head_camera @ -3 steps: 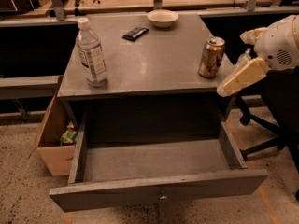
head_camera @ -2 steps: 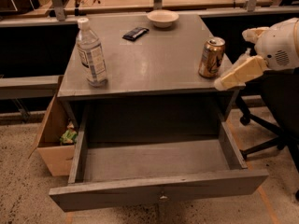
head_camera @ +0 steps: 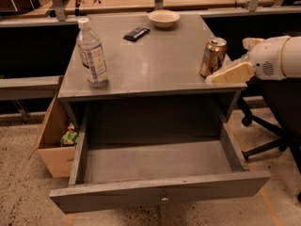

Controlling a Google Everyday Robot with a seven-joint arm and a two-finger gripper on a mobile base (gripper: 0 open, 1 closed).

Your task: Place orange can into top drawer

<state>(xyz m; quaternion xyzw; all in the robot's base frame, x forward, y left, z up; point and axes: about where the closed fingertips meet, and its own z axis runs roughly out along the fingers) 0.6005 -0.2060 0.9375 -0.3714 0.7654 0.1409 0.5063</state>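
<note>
The orange can (head_camera: 212,56) stands upright near the right edge of the grey desk top (head_camera: 155,60). My gripper (head_camera: 226,66) reaches in from the right at can height, open. Its near cream finger (head_camera: 233,73) lies just right of and in front of the can's base. The far finger (head_camera: 250,43) shows behind, to the can's right. The can is not held. The top drawer (head_camera: 155,166) is pulled fully out below the desk top and is empty, with its small knob (head_camera: 164,199) on the front panel.
A clear water bottle (head_camera: 92,53) stands at the desk's left. A dark flat object (head_camera: 136,33) and a white bowl (head_camera: 163,18) lie at the back. A cardboard box (head_camera: 54,140) sits on the floor to the left. An office chair base (head_camera: 263,135) is at the right.
My gripper has moved left and slightly down, closer to the orange can. The can, bottle and drawer have not moved.
</note>
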